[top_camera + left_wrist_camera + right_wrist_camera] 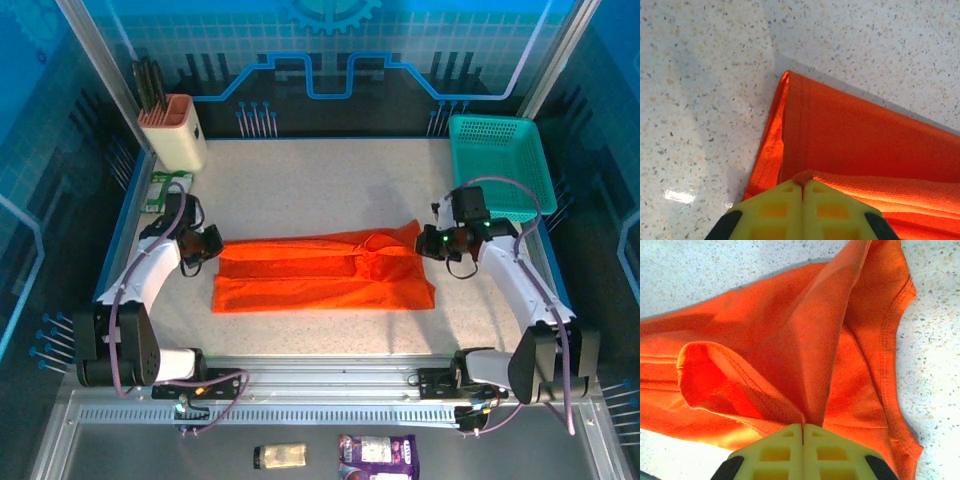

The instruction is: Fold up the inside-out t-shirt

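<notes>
Orange fabric stretches across the centre of the frame in the top view, where the inside-out t-shirt (320, 275) lies as a long folded band on the speckled table (300, 185), its lower edge flat and its upper right corner drawn up to a peak. At the band's left end the left gripper (212, 245) meets the cloth. The left wrist view shows its yellow fingers (835, 210) pressed together at the bottom of the frame, a small ridge of the shirt nipped between their tips, while the folded, stitched corner of the garment points toward the upper middle. At the right end the right gripper (432, 243) is clamped on a gathered pleat of the shirt. In the right wrist view the fabric fans upward from the pinch, with a stitched open hem curling at centre left and another seam running down the right side. A teal mesh basket (500, 160) sits at the table's upper right corner, well apart from the shirt, and a pale holder (172, 125) with dark handles stands at the upper left
</notes>
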Action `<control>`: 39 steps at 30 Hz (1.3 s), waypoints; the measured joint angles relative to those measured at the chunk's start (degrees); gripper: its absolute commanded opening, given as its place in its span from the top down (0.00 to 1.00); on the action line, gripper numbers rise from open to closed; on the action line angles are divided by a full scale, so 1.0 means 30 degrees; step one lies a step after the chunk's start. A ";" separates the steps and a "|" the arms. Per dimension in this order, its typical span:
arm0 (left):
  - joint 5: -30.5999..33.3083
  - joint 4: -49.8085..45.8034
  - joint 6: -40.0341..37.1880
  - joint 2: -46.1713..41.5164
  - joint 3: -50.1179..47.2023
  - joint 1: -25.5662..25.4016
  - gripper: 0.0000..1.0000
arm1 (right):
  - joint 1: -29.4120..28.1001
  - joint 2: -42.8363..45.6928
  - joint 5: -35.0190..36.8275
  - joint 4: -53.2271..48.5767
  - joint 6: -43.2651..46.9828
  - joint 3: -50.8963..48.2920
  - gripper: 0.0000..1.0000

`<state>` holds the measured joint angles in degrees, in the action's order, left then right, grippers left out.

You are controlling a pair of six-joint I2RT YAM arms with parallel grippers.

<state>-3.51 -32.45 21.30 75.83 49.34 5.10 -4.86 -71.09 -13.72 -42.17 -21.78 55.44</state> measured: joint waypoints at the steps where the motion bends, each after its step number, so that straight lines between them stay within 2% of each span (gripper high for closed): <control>1: 0.0000 -0.0066 0.0058 -0.0117 -0.0095 0.0000 1.00 | 0.0000 0.0197 0.0000 -0.0066 -0.0051 0.0000 1.00; 7: 0.0015 -0.0051 0.0678 -0.0918 -0.0867 0.0022 1.00 | 0.0000 0.1290 -0.0007 -0.0452 -0.0466 -0.0357 1.00; 14: 0.0080 -0.0015 0.1457 -0.1129 -0.2492 0.0240 0.99 | -0.0036 0.1945 -0.0102 -0.0532 -0.1100 -0.2273 1.00; 16: 0.0095 0.0015 0.1668 -0.1129 -0.2834 0.0393 0.90 | -0.0044 0.2004 -0.0168 -0.0481 -0.1311 -0.3082 0.95; 19: 0.0189 -0.0007 0.2062 -0.1151 -0.3009 0.0641 0.80 | -0.0124 0.2004 -0.0299 -0.0481 -0.1596 -0.4109 0.78; 23: 0.0415 -0.0036 0.2412 -0.2091 -0.3002 0.0765 0.71 | -0.0146 0.2601 -0.0284 -0.0707 -0.1945 -0.4430 0.69; 31: -0.0102 -0.0306 0.2375 -0.3402 -0.2098 0.0721 0.72 | -0.0430 0.3388 -0.0459 -0.1129 -0.2106 -0.3162 0.64; 37: -0.0984 -0.0648 0.2426 -0.2586 -0.1501 -0.0933 0.73 | -0.2856 0.1617 -0.1107 -0.0590 -0.2244 -0.1814 0.62; 39: -0.0962 -0.0874 0.2528 -0.2273 -0.1501 -0.1399 0.70 | -0.3512 0.0896 -0.0867 -0.0437 -0.2259 -0.1501 0.62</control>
<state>-6.39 -35.07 28.88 69.01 44.84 0.91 -15.40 -68.40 -16.32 -43.48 -28.56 50.94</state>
